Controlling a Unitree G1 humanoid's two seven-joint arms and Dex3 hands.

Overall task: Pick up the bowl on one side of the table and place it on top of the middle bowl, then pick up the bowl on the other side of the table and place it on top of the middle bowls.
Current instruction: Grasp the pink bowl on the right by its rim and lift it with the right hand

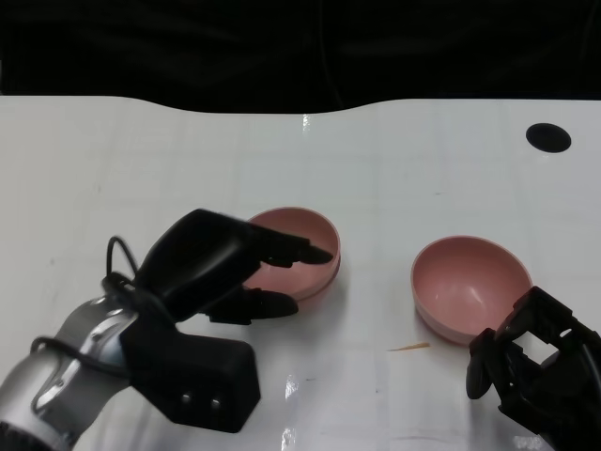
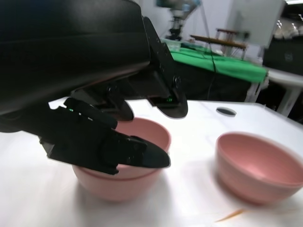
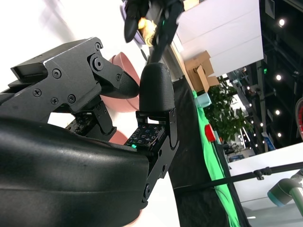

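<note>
Two pink bowls are shown nested as a middle stack on the white bench, with the left hand placed at the stack's near-left rim, its fingers parted above and outside the rim and nothing seen to be gripped. A single pink bowl is seen to the right, well apart from the stack, with the right hand just beside its near edge, fingers closed and nothing held. A small orange sliver is seen between the bowls, and a dark round hole is set in the far right corner.
</note>
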